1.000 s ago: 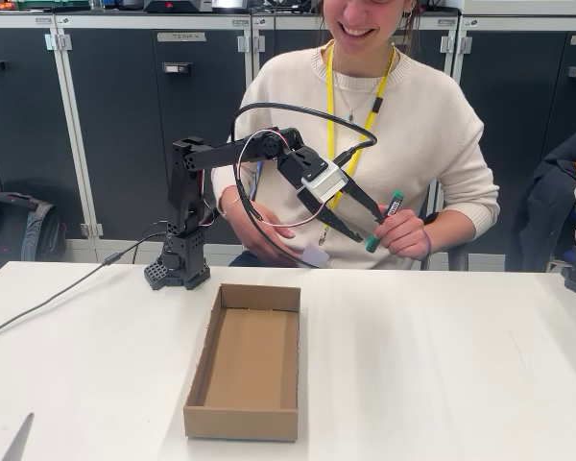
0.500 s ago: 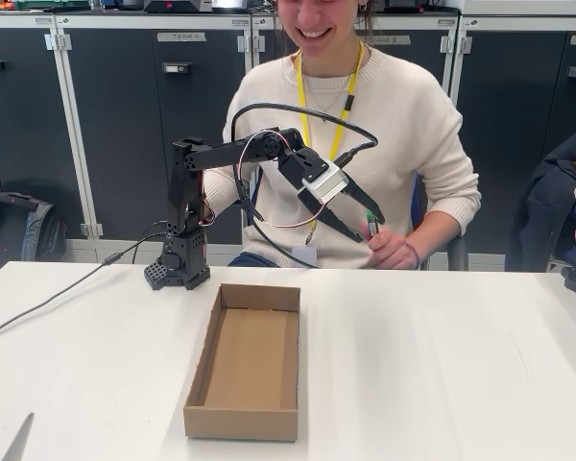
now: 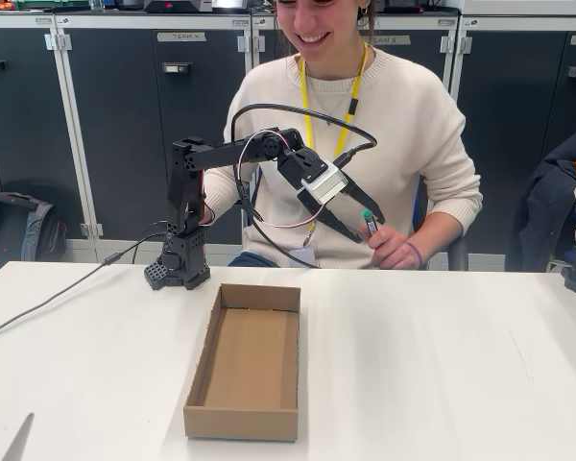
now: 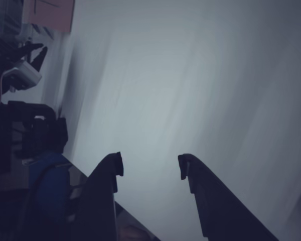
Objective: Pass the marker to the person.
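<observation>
From my end the cardboard box (image 3: 245, 363) on the table (image 3: 442, 365) has nothing in it. The marker (image 3: 370, 223) is in the person's (image 3: 384, 144) hand (image 3: 392, 248), right by my spread, unloaded gripper (image 3: 369, 223).

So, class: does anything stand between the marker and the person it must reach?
Nothing visible does. The marker is already in the person's hand, beside the open fingers.
</observation>
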